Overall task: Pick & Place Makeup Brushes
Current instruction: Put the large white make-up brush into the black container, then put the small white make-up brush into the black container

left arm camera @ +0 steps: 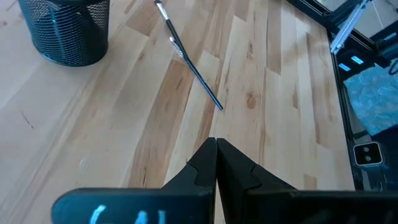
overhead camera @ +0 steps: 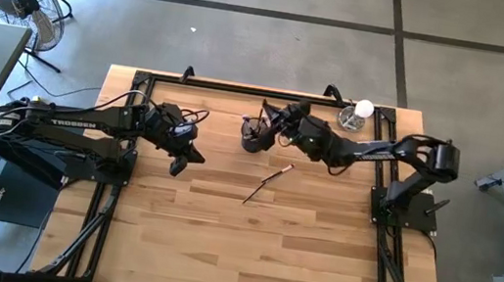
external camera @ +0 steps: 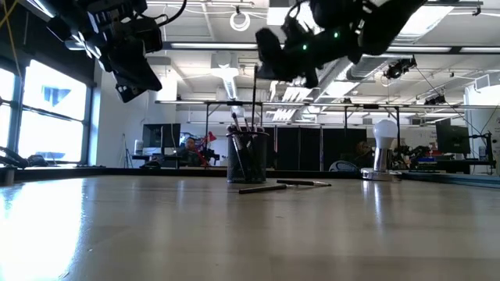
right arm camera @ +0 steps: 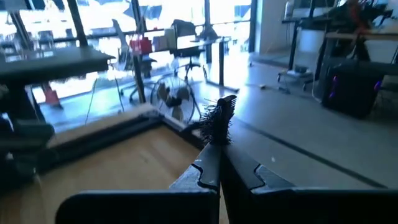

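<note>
A black mesh cup (overhead camera: 252, 137) stands toward the table's far edge with several makeup brushes (external camera: 238, 129) upright in it. Two more brushes (overhead camera: 267, 183) lie flat on the wood nearer than the cup, also seen as brushes (left arm camera: 186, 55) in the left wrist view. My right gripper (overhead camera: 271, 122) hovers just above the cup, shut on one brush. My left gripper (overhead camera: 186, 158) hangs in the air to the left of the cup, shut and empty; its closed fingertips (left arm camera: 216, 145) point at bare wood short of the lying brushes. My right gripper pinches one brush between its two fingers just below the bristle head (right arm camera: 217, 121), which sticks out past the fingertips. The fingers come level from the table's right and lie across the brush. The handle (external camera: 254, 101) hangs straight down, its lower end at the cup's mouth (external camera: 248, 134).
A small silvery stand with a white bulb (overhead camera: 356, 116) stands near the far right corner, behind the right arm. Black frame rails (overhead camera: 240, 88) run along the far edge and both sides. Bare wood (overhead camera: 245, 259) fills the table's near half.
</note>
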You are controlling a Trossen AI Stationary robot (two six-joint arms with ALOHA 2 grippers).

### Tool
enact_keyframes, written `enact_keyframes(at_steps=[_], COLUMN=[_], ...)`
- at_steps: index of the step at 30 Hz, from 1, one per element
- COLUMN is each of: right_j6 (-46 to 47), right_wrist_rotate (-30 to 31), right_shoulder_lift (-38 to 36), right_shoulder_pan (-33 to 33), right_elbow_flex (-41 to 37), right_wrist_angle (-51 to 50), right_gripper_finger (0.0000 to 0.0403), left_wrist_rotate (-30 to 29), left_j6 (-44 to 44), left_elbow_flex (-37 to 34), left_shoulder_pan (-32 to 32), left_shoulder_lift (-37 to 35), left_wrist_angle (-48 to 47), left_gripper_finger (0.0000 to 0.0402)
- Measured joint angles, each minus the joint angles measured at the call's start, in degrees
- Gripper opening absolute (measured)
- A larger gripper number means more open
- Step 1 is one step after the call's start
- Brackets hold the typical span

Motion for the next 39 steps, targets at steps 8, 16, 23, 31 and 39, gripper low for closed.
enact_keyframes(at_steps=[8,16,23,31,39], right_j6=[4.95,6.17,10.47,39.16,75.54], right_wrist_rotate=[-8.07,-13.28,-12.72,-6.65,-9.85], right_shoulder_lift=[5.59,-1.45,-8.43,-7.07,-6.28], right_shoulder_pan=[-1.71,-1.72,0.39,5.28,11.87], right_elbow_flex=[-0.04,3.45,11.19,20.56,17.55], right_wrist_angle=[-10.05,-31.24,-49.58,-80.96,-90.35], right_gripper_finger=[0.0002,0.0044,0.0081,0.0015,0.0003], left_wrist_rotate=[-0.36,-0.33,-3.36,-4.07,3.63], left_j6=[-0.49,-0.49,-0.49,-0.42,-1.97], left_elbow_flex=[0.0,0.0,0.0,0.02,0.04], left_shoulder_pan=[-0.01,-0.01,-0.02,-0.02,0.05], left_shoulder_lift=[0.0,0.0,0.0,0.0,-0.12], left_wrist_angle=[-0.07,0.09,2.59,8.51,7.17], left_gripper_finger=[0.0,0.0,0.0007,0.0101,0.0131])
